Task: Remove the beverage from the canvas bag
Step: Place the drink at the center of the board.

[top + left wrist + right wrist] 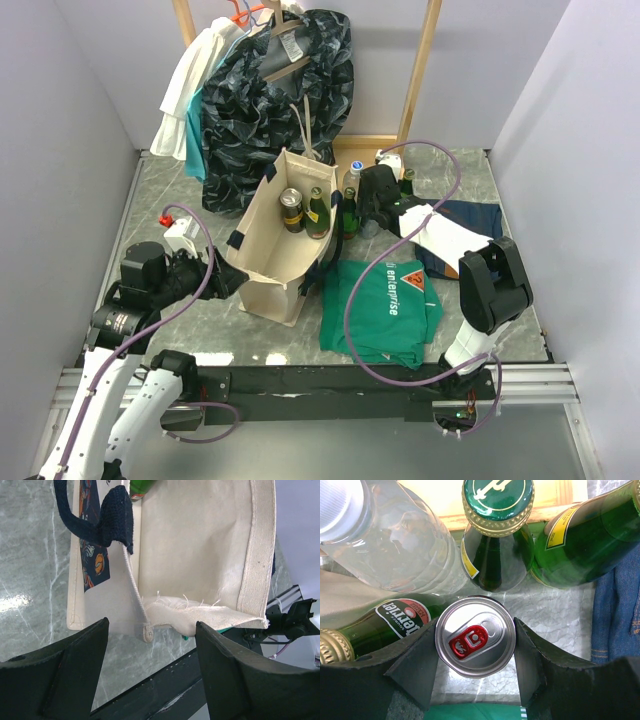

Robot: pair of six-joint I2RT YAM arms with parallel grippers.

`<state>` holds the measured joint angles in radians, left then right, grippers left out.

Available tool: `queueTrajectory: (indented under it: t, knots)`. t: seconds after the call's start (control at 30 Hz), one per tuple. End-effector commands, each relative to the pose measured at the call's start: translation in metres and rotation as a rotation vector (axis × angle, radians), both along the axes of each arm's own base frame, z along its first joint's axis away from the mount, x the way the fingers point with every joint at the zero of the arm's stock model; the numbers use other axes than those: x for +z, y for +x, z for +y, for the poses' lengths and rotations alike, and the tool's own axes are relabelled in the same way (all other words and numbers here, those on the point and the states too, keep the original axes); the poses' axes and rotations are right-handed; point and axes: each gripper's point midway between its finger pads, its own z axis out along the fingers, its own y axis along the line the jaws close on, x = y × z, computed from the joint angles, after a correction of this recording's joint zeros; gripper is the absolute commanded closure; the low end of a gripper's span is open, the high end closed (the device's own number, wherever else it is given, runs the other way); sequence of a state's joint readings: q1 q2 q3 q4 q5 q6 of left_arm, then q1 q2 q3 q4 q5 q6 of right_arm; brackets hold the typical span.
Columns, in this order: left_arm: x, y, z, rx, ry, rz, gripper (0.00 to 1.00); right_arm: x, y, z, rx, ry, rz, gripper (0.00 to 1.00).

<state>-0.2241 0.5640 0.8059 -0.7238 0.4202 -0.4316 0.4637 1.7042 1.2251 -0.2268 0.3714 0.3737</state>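
**Silver can out of bag, pinched in right hand**

Silver can [475,645] with a red tab sits between the right hand [476,632] fingers. Both pads are against its sides, so it is pinched. It is outside the bag [262,250], just right of it, in a tight cluster: clear bottle [385,540], capped bottle [492,540], a third green one [580,545] and a labelled bottle [380,625]. Can't tell if the can's base rests on the counter [190,190] or hangs just above it.

Left hand [150,630] is spread, holding nothing, with the bag's top edge just ahead of its fingers. The bag stands mid-counter with a second can [291,208] and a bag bottle [317,212] inside, so more drinks are left to take out.

Risks:
- The cluster is crowded, so spreading the fingers or pulling away sideways could knock the neighbouring bottles over.
- The smooth can could slip if tilted.
- The bag isn't gripped, so reaching in again could drag or tip it.
- The shirt [385,305] and jeans [615,605] lie near, and a drink set on cloth may stand unsteady.

Writing:
- Shirt reads "enterprise" in white beside an orange triangle.
- Labelled bottle has a white and red label seen tilted. The small word looks like "SOURCE", and the big word is partly cut off and not sure.
- Capped bottle's green cap carries a white emblem and no text.
- Yellow neck labels are too small to read.
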Motion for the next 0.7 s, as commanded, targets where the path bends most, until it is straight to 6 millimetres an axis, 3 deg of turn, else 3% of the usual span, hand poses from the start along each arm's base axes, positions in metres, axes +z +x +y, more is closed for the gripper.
queueTrajectory:
  t: [0.0,0.4,0.67]
  knots:
    - [0.0049,-0.0003,0.0006,0.004,-0.003,-0.024,0.24,0.0263,0.0167,0.0001,-0.033,0.027,-0.081,0.52]
    - [0.005,0.0,0.0012,0.009,-0.002,-0.025,0.24,0.0255,0.0149,-0.0045,-0.048,0.01,-0.075,0.3]
    - [0.0053,-0.0002,0.0025,0.02,-0.004,-0.027,0.23,0.0261,0.0148,-0.0031,-0.043,0.017,-0.075,0.27]
